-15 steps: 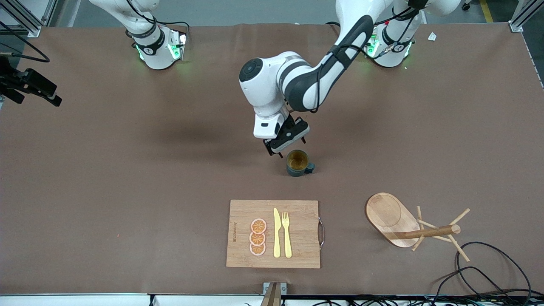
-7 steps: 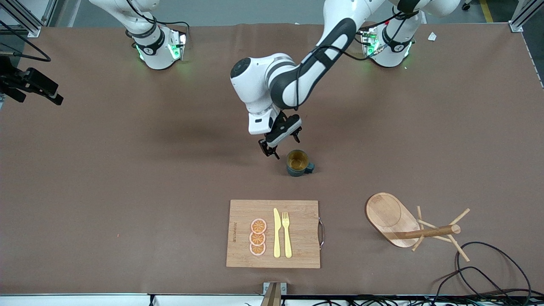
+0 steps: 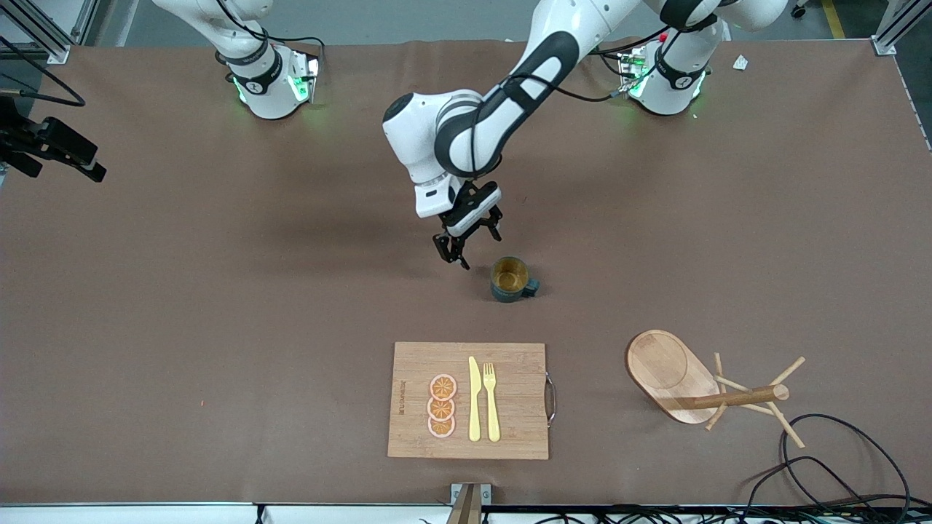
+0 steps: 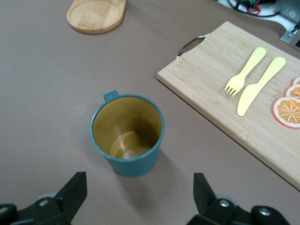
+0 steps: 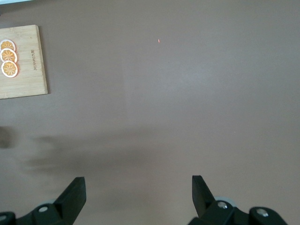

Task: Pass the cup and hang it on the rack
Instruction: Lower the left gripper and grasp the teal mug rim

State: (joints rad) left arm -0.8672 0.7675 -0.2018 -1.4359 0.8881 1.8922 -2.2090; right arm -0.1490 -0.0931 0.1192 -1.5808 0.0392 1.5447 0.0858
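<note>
The dark teal cup [image 3: 510,279] stands upright on the brown table, near its middle, with its handle toward the left arm's end. In the left wrist view the cup [image 4: 127,136] shows its yellowish inside, just ahead of the fingertips and apart from them. My left gripper [image 3: 472,247] hovers open beside the cup, on the side toward the robots' bases, and holds nothing. The wooden rack [image 3: 699,382] stands nearer the front camera, toward the left arm's end; its oval base [image 4: 96,14] also shows. My right gripper [image 5: 138,187] waits open over bare table.
A bamboo cutting board [image 3: 470,400] with a yellow knife, a fork and orange slices lies nearer the front camera than the cup. Black cables [image 3: 823,466] curl by the rack at the table's front edge.
My left gripper has drawn back from the cup toward the robots' bases and the right arm's end, its fingers staying wide open. The cup has stayed in place.
</note>
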